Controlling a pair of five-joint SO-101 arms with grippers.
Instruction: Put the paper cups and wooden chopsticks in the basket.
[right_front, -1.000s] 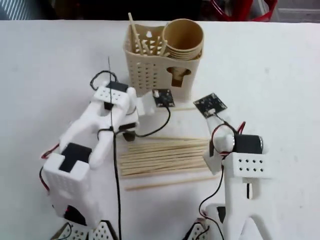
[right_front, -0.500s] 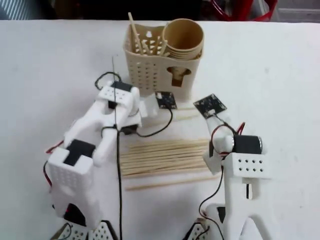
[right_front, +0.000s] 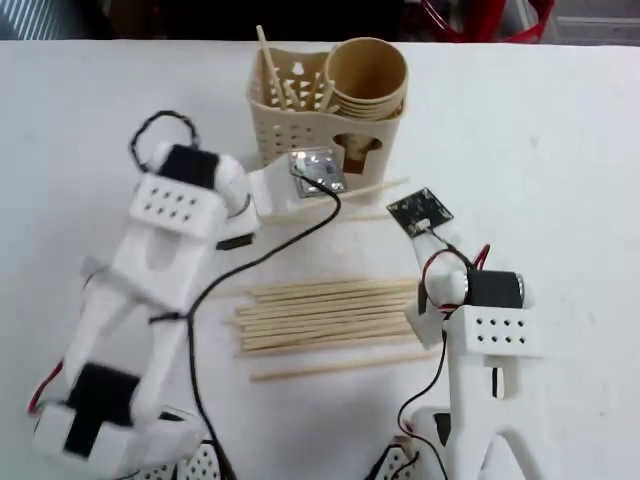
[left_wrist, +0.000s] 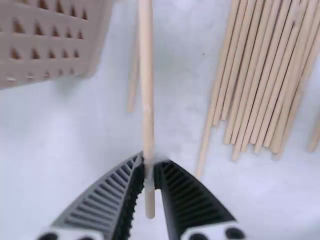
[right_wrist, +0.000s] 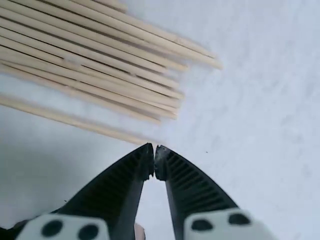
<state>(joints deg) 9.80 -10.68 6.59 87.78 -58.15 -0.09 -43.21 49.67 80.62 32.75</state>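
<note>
The left tool (left_wrist: 149, 167) is pinching a single chopstick (left_wrist: 145, 100) near one end, its jaws closed tight on the wood, and is holding it just in front of the basket (right_front: 300, 150), over the counter (right_front: 560, 160). The paper cups (right_front: 368, 70) are sitting stacked inside the basket, with a few upright sticks (right_front: 285, 85) leaning beside them. A loose bundle of chopsticks (right_front: 325, 315) is lying flat on the counter between the two arms (one stray stick (right_front: 340, 362) is resting a little apart from it). The right tool (right_wrist: 154, 162) is hanging by the bundle's ends, fingers pressed together and gripping nothing.
</note>
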